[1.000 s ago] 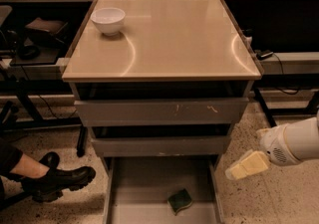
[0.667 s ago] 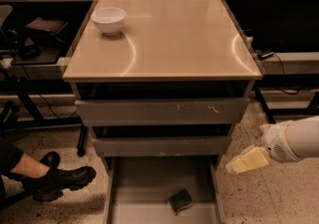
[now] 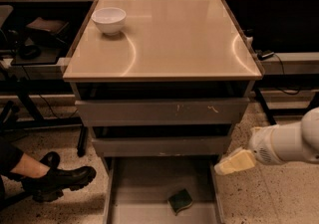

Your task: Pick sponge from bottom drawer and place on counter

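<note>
Looking through the camera view, you find the sponge (image 3: pixel 180 200) lying in the pulled-out bottom drawer (image 3: pixel 144 183), right of its middle. Your gripper (image 3: pixel 235 162) hangs beside the drawer's right wall, apart from the sponge; whether it is spread or closed, you cannot tell. The counter (image 3: pixel 174 39) carries a white bowl (image 3: pixel 109 20).

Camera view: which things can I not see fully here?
Bottom drawer: front cut off by the lower edge.
Arm behind the gripper, right of that drawer: cut by the right edge.
Two upper drawers: insides dark, under the counter.
Sponge: underside hidden.
</note>
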